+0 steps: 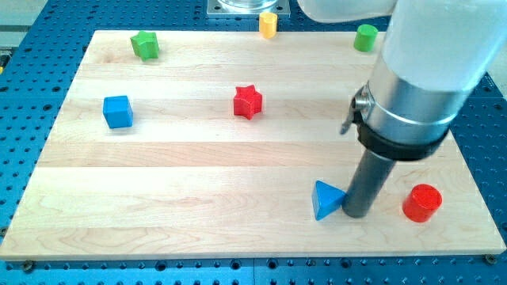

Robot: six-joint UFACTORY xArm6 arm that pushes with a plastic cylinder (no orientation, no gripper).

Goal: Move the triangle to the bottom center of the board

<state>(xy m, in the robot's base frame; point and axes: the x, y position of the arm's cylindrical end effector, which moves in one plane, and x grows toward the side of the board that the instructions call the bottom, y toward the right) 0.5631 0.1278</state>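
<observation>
A blue triangle block [325, 199] lies on the wooden board [198, 174] at the lower right. My tip [356, 214] stands right next to it, touching its right point. The dark rod rises from there into the grey and white arm, which covers the board's upper right part.
A red cylinder [421, 203] stands right of my tip. A red star [248, 101] lies mid-board, a blue cube [118, 111] at the left. A green star [146, 44], a yellow block [268, 24] and a green cylinder [365, 37] line the top edge.
</observation>
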